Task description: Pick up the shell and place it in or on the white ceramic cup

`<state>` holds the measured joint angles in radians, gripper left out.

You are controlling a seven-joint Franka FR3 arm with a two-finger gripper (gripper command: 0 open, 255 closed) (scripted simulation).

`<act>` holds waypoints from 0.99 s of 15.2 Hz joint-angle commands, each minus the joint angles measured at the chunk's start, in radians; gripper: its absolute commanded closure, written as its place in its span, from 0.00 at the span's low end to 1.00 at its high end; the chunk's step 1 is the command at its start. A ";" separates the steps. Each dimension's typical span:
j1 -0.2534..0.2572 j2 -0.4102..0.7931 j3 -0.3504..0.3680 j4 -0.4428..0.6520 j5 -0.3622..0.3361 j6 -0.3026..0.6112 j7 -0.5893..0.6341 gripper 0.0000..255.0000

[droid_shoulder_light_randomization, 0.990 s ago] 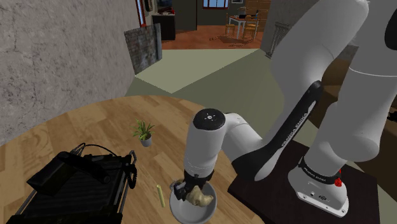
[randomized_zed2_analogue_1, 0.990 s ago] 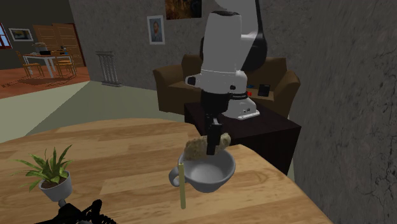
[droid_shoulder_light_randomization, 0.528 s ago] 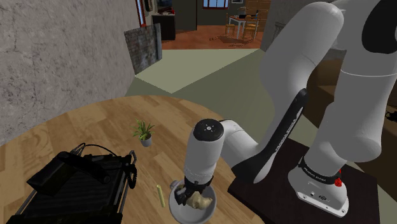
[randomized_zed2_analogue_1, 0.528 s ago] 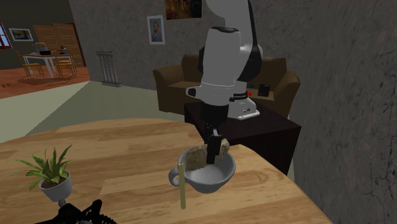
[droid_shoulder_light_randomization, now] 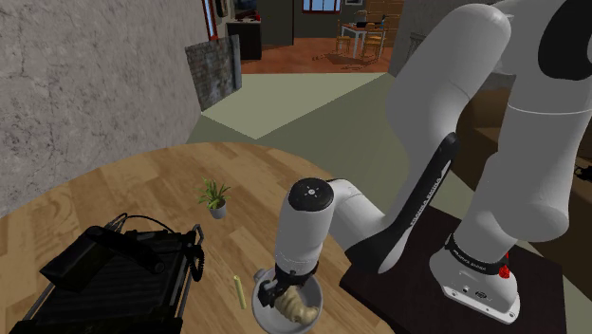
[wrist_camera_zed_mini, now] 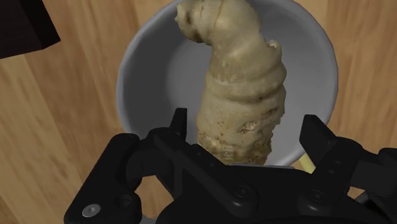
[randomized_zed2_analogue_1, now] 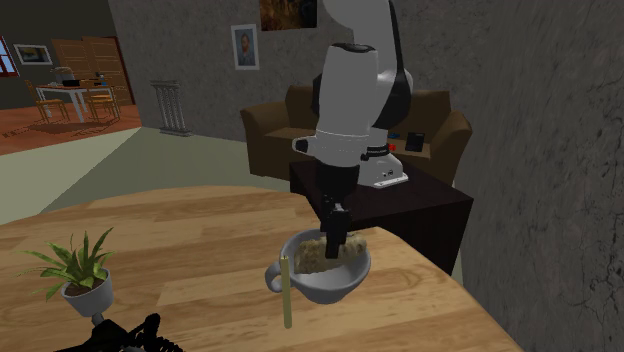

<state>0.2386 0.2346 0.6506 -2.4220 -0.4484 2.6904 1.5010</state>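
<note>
A beige spiral shell (wrist_camera_zed_mini: 242,83) lies inside the pale grey-white cup (wrist_camera_zed_mini: 153,57), its tip leaning on the far rim. My gripper (wrist_camera_zed_mini: 247,127) hangs just above it, open, with each finger standing a little clear of the shell's sides. In the shoulder view the gripper (droid_shoulder_light_randomization: 280,289) points down into the cup (droid_shoulder_light_randomization: 270,321) near the table's front edge, with the shell (droid_shoulder_light_randomization: 296,306) resting in the bowl. In the second exterior view the shell (randomized_zed2_analogue_1: 318,252) sits low in the cup (randomized_zed2_analogue_1: 330,282) under the gripper (randomized_zed2_analogue_1: 335,225).
A thin yellowish stick (droid_shoulder_light_randomization: 239,289) lies just beside the cup. A small potted plant (droid_shoulder_light_randomization: 215,199) stands farther back on the round wooden table (droid_shoulder_light_randomization: 142,180). A black device with cables (droid_shoulder_light_randomization: 114,270) takes up the shoulder view's lower left. The dark stand (droid_shoulder_light_randomization: 427,299) adjoins the table.
The gripper lowered the shell into the cup, then its fingers parted. The shell has dropped from between them and now rests in the bowl.
</note>
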 commanded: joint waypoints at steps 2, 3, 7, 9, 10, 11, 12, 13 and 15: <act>0.000 0.000 0.000 0.000 0.000 0.000 0.000 0.00; 0.000 0.000 0.000 0.000 0.000 0.000 0.000 0.00; -0.069 -0.127 0.098 -0.019 0.190 -0.068 -0.135 0.00; -0.076 -0.162 0.111 -0.021 0.243 -0.088 -0.173 0.00; -0.074 -0.163 0.110 -0.021 0.243 -0.088 -0.173 0.00; -0.074 -0.163 0.110 -0.021 0.243 -0.088 -0.173 0.00; -0.074 -0.163 0.110 -0.021 0.243 -0.088 -0.173 0.00; -0.074 -0.163 0.110 -0.021 0.243 -0.088 -0.173 0.00; -0.074 -0.163 0.110 -0.021 0.243 -0.088 -0.173 0.00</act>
<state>0.1647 0.0722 0.7600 -2.4436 -0.2057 2.6028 1.3281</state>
